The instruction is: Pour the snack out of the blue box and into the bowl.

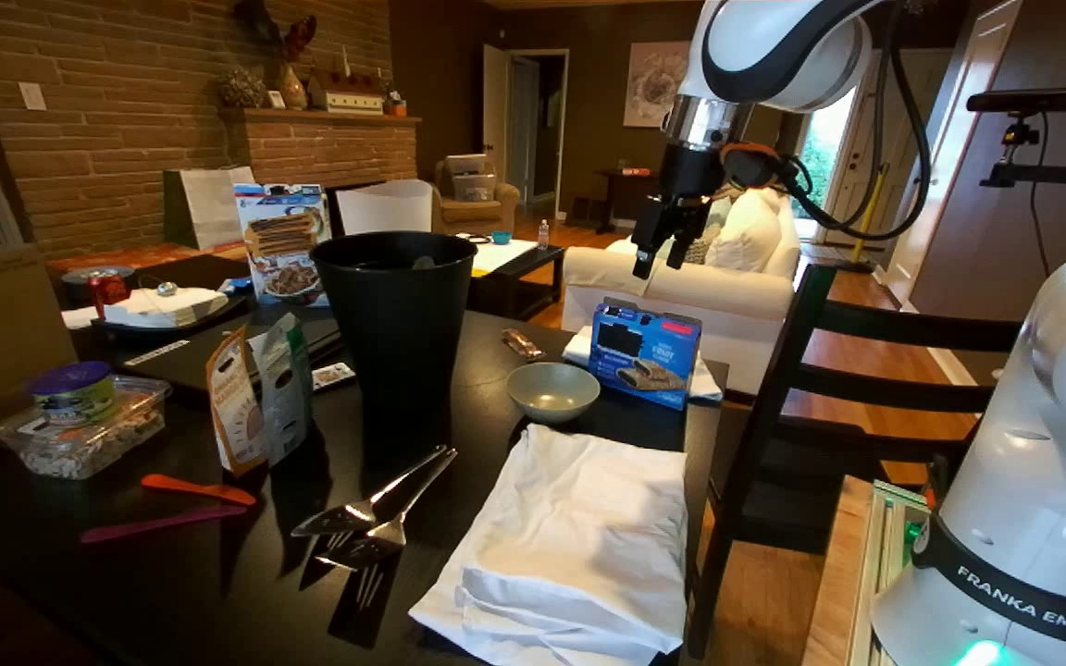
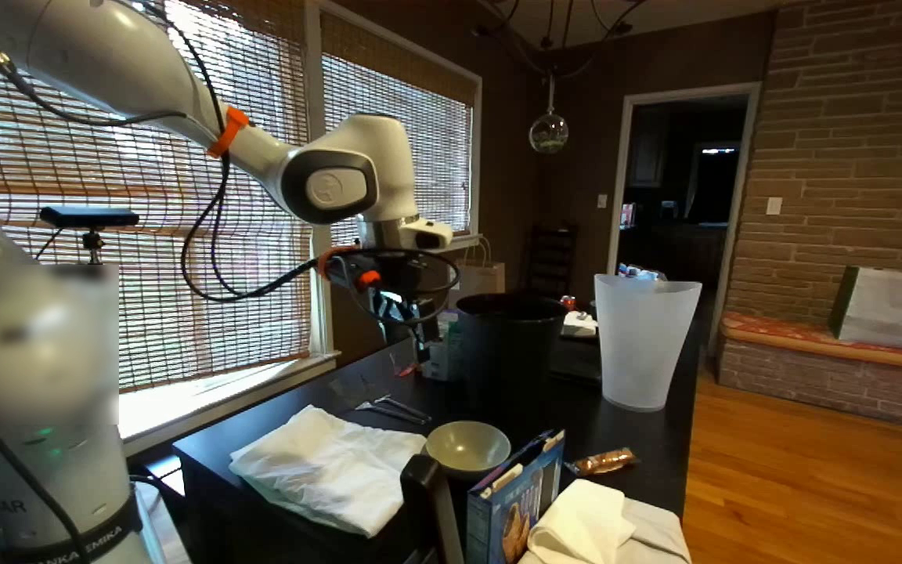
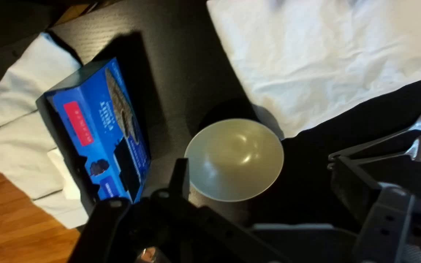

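The blue box stands upright on the table, beside the bowl; it also shows in an exterior view and in the wrist view. Its top edge looks open. Its contents are not visible. The pale grey bowl sits upright and looks empty; it shows in an exterior view and in the wrist view. My gripper hangs above the box and bowl, pointing down. In the wrist view its fingers are wide apart with nothing between them.
A tall black bin stands beyond the bowl. A white cloth lies by the bowl, another cloth beside the box. A wrapped bar, metal utensils, standing bags, a translucent bin and a chair are around.
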Tool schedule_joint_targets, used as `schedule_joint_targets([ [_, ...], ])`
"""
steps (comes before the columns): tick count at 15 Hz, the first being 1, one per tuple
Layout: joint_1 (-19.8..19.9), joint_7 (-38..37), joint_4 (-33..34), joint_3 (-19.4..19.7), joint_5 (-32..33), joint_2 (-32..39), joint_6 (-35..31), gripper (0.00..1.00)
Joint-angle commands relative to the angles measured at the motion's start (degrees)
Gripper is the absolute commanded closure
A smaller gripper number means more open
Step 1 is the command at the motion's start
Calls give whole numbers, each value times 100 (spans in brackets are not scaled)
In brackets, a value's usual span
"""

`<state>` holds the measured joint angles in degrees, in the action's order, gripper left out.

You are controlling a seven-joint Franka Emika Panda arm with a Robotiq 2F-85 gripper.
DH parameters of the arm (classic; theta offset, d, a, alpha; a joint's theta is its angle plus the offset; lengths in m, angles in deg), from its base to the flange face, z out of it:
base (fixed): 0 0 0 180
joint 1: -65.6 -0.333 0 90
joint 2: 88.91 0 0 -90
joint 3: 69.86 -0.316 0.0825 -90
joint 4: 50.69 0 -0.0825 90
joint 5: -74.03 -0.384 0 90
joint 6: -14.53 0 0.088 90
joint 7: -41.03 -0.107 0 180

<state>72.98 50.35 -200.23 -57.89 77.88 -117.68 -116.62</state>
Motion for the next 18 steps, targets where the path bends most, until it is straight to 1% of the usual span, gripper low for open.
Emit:
schedule_joint_targets([
  [1, 229, 206, -80, -63, 550, 471, -1055, 0],
  [3, 288, 602, -8, 42, 907, 767, -1596, 0],
  [4, 257, 884, 81, 157, 918, 953, -1771, 0],
  [5, 244, 1005, 191, 230, 860, 1165, -1942, 0],
  [6, 186, 1157, 350, 334, 660, 1413, -1962, 0],
  [8, 183, 1352, 675, 444, 538, 1859, -1902, 0],
  [11, 229, 1469, 1212, 509, 380, 2478, -1806, 0],
  [14, 337, 1317, 1879, 435, 368, 3209, -1809, 0],
  [18, 475, 1158, 2828, 300, 226, 4109, -1631, 0],
])
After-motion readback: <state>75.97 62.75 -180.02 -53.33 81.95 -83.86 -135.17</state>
